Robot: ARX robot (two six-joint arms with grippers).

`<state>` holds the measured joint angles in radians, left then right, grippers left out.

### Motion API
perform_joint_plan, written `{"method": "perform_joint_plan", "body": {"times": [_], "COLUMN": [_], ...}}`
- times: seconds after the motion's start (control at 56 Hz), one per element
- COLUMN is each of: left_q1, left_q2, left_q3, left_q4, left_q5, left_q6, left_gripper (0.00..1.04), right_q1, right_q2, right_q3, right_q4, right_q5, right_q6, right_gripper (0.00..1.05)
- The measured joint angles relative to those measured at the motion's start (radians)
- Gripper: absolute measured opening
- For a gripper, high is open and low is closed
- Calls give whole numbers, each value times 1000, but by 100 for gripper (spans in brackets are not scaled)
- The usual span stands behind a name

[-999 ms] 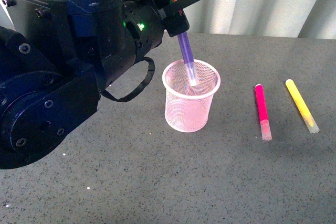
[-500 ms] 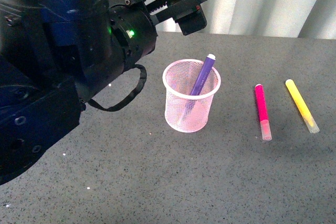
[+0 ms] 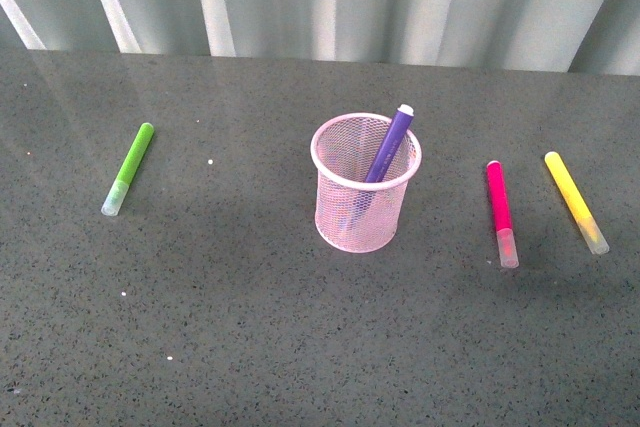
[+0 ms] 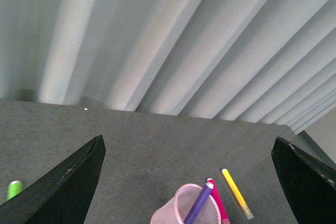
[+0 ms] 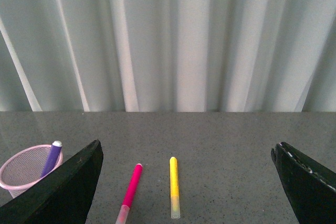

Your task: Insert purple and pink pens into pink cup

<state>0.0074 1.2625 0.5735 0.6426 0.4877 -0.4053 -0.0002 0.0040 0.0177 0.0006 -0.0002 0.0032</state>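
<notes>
Leaning purple pen (image 3: 390, 142) in pink cup (image 3: 338, 219), cap seemingly down, pink pen (image 3: 497, 197) flat

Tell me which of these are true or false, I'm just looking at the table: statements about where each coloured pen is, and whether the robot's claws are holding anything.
1. The purple pen stands leaning inside the pink cup. True.
2. The pink pen is in the cup as well. False: it lies flat on the table, to the right of the cup.
3. The yellow marker lies between the cup and the pink pen. False: it lies beyond the pink pen, farther from the cup.
4. The green marker lies on the opposite side of the cup from the pink pen. True.
5. The left gripper is holding a pen. False: it and the right gripper are both open, with nothing between them.
</notes>
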Motion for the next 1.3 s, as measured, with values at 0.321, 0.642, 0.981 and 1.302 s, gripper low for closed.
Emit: {"method": "perform_joint_plan", "body": {"times": [0.321, 0.642, 0.981, 1.302], "left_q1": [203, 111, 10, -6], "left_q2": [-87, -269, -454, -640], "left_q3": [-69, -324, -449, -519], "left_q4": [-61, 93, 39, -82], "left_q5": [102, -372, -482, -486], "left_q6": [41, 374, 394, 397], "left_gripper": [98, 39, 4, 4], "right_q1": [0, 0, 0, 0], "right_q2": [0, 0, 0, 0], "right_q3": [0, 0, 0, 0], "right_q4": [0, 0, 0, 0], "right_q5": [0, 0, 0, 0], "right_q6": [0, 0, 0, 0], "right_gripper": [98, 98, 98, 98]}}
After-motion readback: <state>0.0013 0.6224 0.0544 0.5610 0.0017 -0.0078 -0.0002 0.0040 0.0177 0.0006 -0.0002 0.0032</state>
